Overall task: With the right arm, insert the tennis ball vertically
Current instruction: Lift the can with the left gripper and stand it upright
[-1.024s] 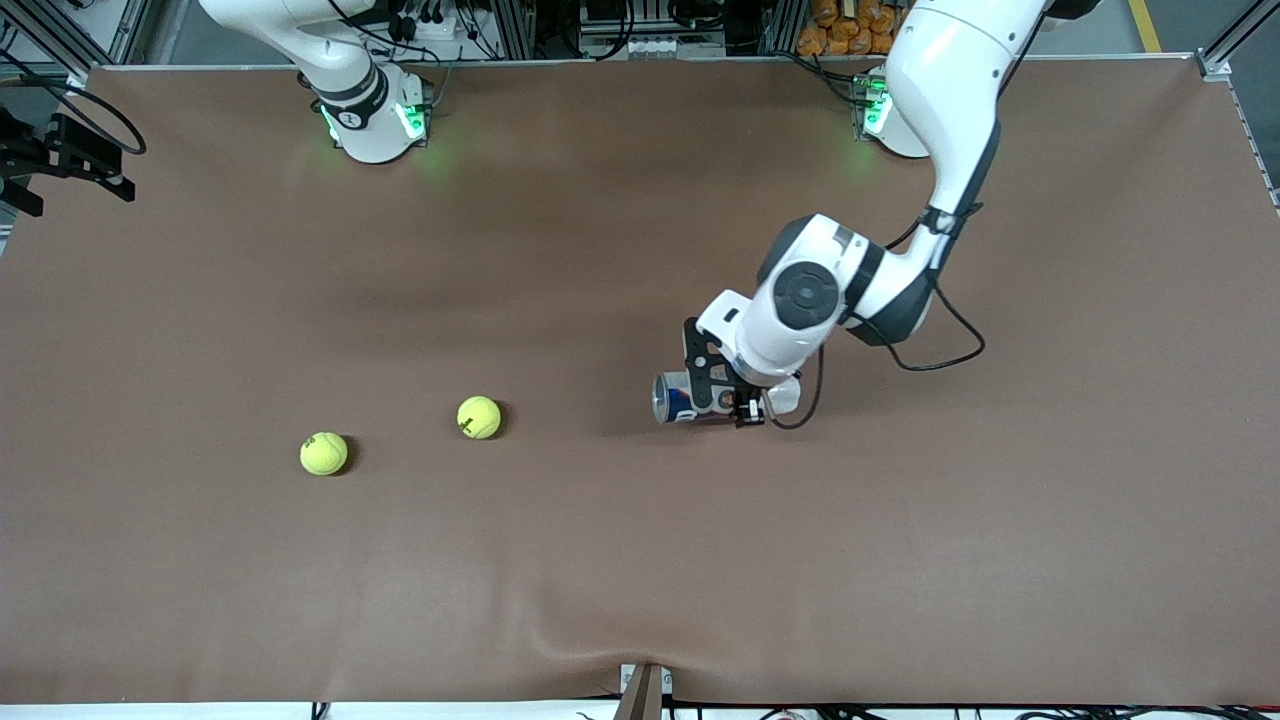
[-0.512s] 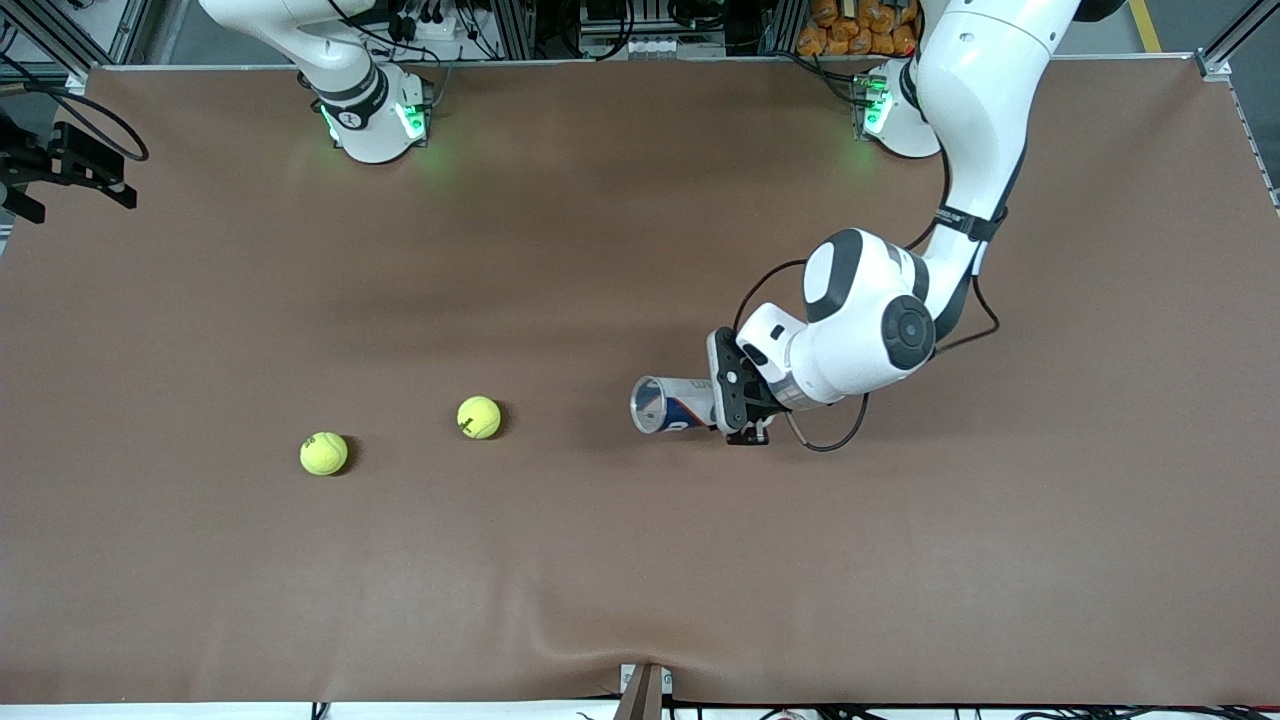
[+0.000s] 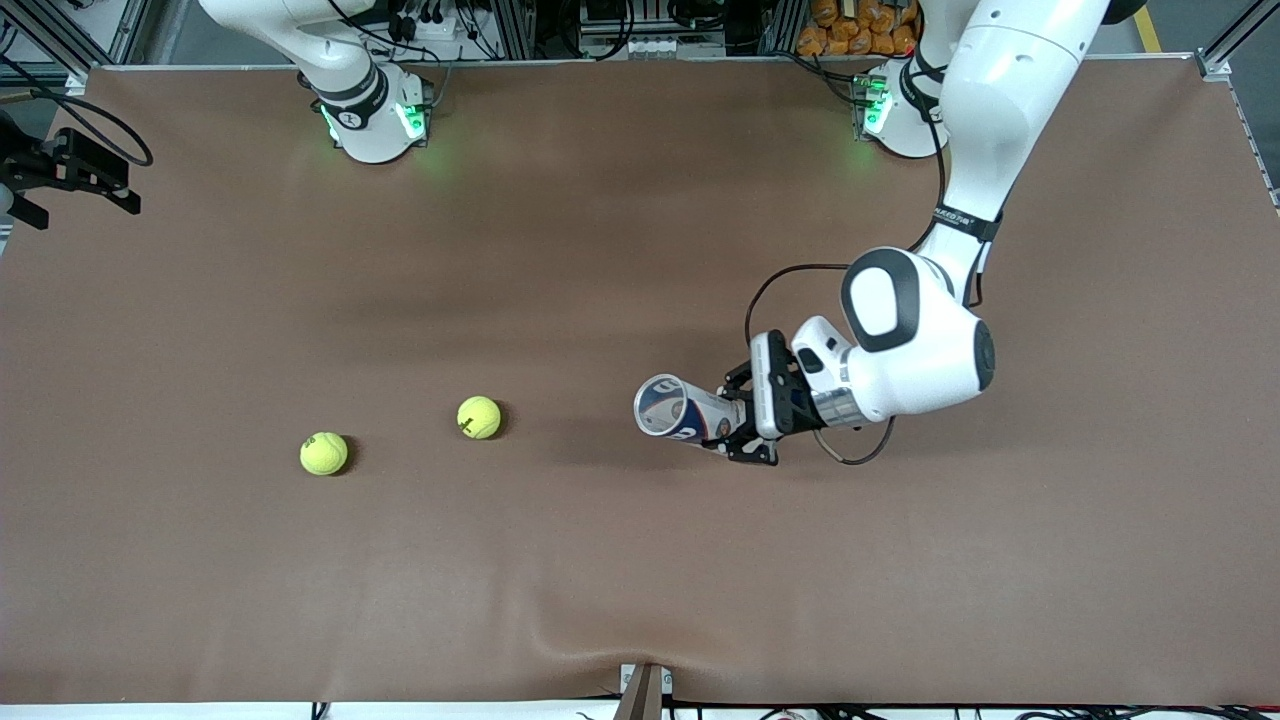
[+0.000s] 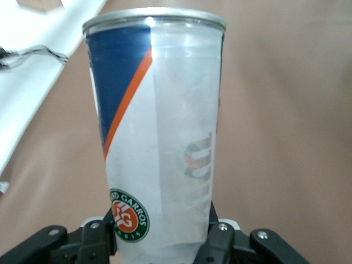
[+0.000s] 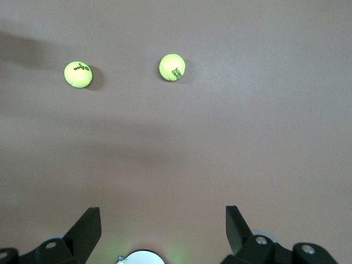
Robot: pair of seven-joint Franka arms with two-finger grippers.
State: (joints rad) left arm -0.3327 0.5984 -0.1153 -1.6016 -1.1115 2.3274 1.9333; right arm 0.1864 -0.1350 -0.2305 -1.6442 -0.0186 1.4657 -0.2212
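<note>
Two yellow-green tennis balls lie on the brown table: one (image 3: 479,417) (image 5: 78,74) and a second (image 3: 324,453) (image 5: 172,67) nearer the front camera, toward the right arm's end. A white, blue and orange tennis ball can (image 3: 685,410) (image 4: 159,121) is held near its base by my left gripper (image 3: 745,418) (image 4: 159,242), which is shut on it. The can is tilted, its open mouth facing the balls. My right gripper (image 5: 161,220) is open and empty, high over its own base, well away from both balls.
The brown mat (image 3: 640,560) covers the whole table, with a small ripple at its front edge (image 3: 640,650). The right arm's base (image 3: 372,120) and the left arm's base (image 3: 895,115) stand along the table's robot side. A black cabled fixture (image 3: 70,175) is at the right arm's end.
The left arm has swung outward and turned its wrist. The can, held lower before, is now raised and tilted mouth-up, and the fingers have tightened on it. The balls have not moved.
</note>
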